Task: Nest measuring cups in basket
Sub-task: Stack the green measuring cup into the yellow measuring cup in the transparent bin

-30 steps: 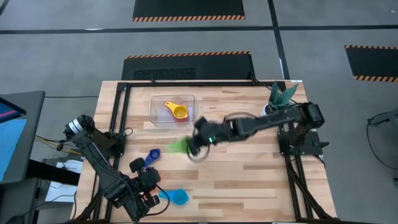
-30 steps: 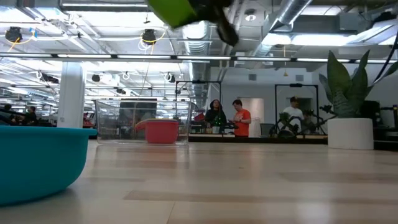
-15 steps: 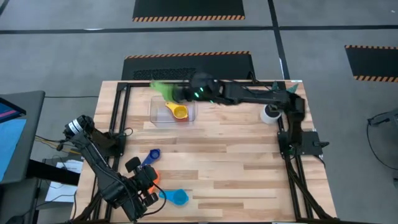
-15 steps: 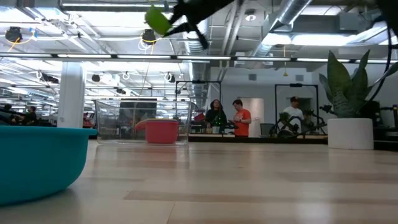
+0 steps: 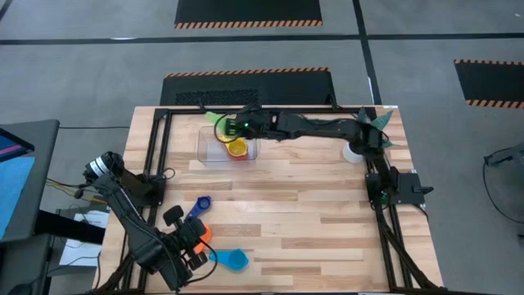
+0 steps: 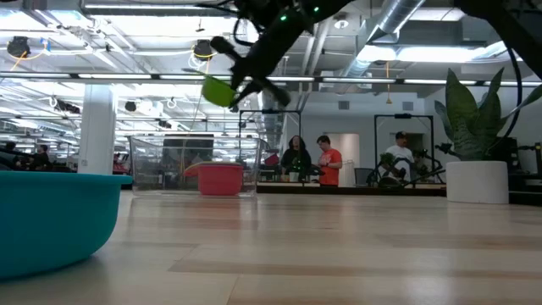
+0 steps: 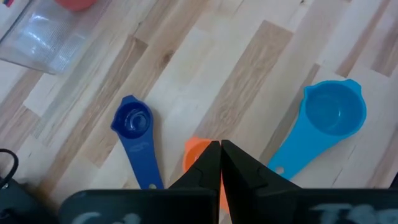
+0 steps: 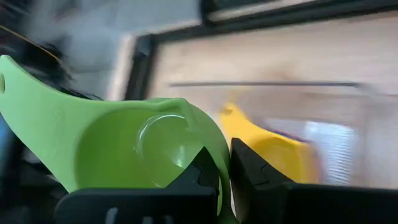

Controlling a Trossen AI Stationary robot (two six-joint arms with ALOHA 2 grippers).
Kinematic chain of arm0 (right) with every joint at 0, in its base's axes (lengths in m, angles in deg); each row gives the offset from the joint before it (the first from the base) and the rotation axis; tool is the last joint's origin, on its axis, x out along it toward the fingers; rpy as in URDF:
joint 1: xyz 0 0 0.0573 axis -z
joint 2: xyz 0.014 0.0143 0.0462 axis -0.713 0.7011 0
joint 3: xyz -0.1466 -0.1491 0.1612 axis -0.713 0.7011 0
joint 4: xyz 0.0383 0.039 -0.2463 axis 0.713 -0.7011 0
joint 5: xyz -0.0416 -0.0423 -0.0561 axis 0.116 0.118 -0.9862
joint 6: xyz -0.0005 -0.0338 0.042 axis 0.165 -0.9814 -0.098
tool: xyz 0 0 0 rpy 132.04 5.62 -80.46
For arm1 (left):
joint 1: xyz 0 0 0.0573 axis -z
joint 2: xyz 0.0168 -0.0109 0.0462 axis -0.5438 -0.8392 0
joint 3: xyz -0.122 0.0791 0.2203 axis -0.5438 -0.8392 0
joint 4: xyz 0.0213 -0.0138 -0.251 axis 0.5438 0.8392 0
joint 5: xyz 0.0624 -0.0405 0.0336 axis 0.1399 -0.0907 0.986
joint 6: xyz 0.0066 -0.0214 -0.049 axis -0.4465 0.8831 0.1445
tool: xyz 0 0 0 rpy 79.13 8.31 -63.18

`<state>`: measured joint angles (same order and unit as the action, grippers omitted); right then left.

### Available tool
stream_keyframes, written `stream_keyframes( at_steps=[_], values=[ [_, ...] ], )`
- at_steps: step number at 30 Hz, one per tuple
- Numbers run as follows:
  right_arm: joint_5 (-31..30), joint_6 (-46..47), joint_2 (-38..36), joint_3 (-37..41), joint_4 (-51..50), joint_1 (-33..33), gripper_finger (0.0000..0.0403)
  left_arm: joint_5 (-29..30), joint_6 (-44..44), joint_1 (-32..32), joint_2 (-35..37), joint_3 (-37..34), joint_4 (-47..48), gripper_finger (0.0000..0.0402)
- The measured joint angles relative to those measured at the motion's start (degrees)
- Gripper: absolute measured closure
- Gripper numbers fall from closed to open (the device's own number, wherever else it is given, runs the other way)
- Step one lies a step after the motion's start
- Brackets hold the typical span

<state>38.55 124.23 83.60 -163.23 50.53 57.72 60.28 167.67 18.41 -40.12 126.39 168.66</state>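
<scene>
My right gripper (image 5: 232, 127) is shut on a green measuring cup (image 8: 124, 149) and holds it in the air over the far left part of the clear basket (image 5: 210, 146). The cup shows above the basket (image 6: 161, 165) in the low view too. A yellow cup (image 5: 237, 148) lies in a red cup (image 6: 218, 179) inside the basket. My left gripper (image 7: 220, 155) is shut over an orange cup (image 7: 196, 151) near the table's near left corner, and no contact shows. A dark blue cup (image 7: 132, 121) and a light blue cup (image 7: 333, 115) lie on the wood beside it. My right gripper pinches the green cup's bowl wall (image 8: 222, 155) on the side opposite the handle (image 8: 18, 87). One finger (image 8: 200, 171) is inside the bowl and the other outside. The fingers slant down from the table's right. The cup hangs clear of the basket, handle pointing away from the gripper.
A white plant pot (image 5: 357, 151) with a green plant stands at the far right, beside the right arm's base. Black frame rails (image 5: 160, 147) run along the table's sides. Bare wood (image 5: 303, 205) lies between the basket and the near cups.
My right gripper has carried the green cup from over the table's middle toward the far edge and a little left, to over the basket. It has rolled on the way, then sunk a little. The cup has stayed in its hold.
</scene>
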Motion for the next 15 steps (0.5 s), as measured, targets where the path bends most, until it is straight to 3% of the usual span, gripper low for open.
stream_keyframes(
  at_steps=[15],
  values=[
    [-3.48,13.75,6.55,0.03,-1.46,-2.8,0.0375,-0.97,1.1,0.0,0.04,0.0,-0.34,0.0401]
  ],
)
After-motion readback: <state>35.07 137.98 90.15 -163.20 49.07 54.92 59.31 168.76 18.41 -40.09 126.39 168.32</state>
